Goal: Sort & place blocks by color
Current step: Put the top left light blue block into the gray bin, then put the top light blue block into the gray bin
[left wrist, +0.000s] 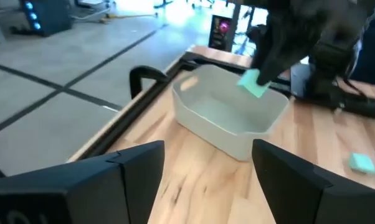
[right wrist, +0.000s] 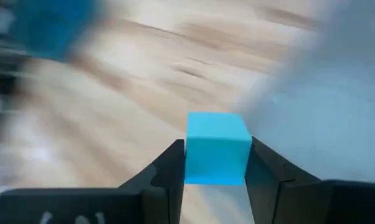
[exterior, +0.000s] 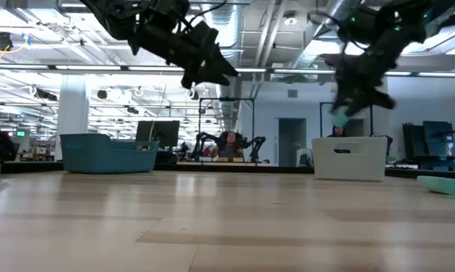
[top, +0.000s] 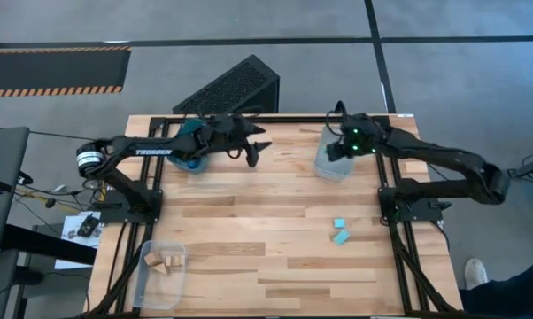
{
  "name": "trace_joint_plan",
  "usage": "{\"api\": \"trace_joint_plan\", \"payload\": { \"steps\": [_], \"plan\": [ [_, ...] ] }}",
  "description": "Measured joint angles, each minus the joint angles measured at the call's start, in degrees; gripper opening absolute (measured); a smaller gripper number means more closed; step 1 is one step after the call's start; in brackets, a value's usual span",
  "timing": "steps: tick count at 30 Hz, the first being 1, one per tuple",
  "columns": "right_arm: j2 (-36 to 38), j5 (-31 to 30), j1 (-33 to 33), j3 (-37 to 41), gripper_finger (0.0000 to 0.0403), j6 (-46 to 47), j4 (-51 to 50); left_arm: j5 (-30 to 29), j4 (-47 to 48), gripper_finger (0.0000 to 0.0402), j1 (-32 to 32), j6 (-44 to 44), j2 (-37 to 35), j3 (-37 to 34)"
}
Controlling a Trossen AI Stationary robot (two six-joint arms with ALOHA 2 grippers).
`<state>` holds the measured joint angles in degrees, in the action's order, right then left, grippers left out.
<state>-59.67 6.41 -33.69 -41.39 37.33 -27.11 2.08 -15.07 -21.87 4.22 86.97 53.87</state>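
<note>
- The right gripper (right wrist: 215, 163) is clamped on a light cyan block (right wrist: 217, 148), held square between its two dark fingers. In the high view it hangs over the clear bin (top: 335, 158) at the upper right of the table (top: 266, 221).
- The low view shows the same block (exterior: 339, 117) raised well above the bin's rim, at the upper right of the frame; the left wrist view shows it (left wrist: 256, 84) over the bin's far wall.
- To do this step well, I judge the block should be brought over the middle of the bin and lowered closer before letting go, so it cannot bounce off the rim.
- The left gripper (left wrist: 206, 180) is open and empty, its fingers parted, pointing across the table from beside the teal bin (top: 192, 142) at upper centre-left.
- Two more light cyan blocks (top: 340, 230) lie close together on the bare wood at lower right, waiting for the same bin.
- Tan wooden blocks (top: 164, 261) sit in another clear bin (top: 157, 276) at lower left.
- The held block is a smooth, flat-faced, crisp-edged cube and looks rigid. The clear bins are thin, translucent plastic with rounded corners; the table is pale planked wood with a dark metal frame.
</note>
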Motion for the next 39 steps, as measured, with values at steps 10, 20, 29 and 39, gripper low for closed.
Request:
{"api": "trace_joint_plan", "payload": {
  "steps": [10, 20, 29, 39],
  "plan": [
    [-7.05, -5.2, -4.32, 1.88, 0.0143, -7.96, -3.93, 0.12, -4.65, 0.0233, 1.38, 2.51, -0.64, 0.0],
    [-14.71, -6.6, -2.06, 1.88, 0.0201, -14.77, -3.09, -0.33, -4.84, 0.0233, 4.87, 8.74, -1.56, 0.02],
    [-6.23, -13.29, 3.97, 1.88, 0.0243, -13.59, -4.47, -8.57, -2.96, 0.0233, 13.54, 8.93, -1.63, 0.0],
    [4.75, -22.51, 27.33, 1.86, 0.0233, -7.79, -6.97, -19.45, -3.3, 0.0233, 23.31, 9.09, -2.27, 0.02]
  ]
}}
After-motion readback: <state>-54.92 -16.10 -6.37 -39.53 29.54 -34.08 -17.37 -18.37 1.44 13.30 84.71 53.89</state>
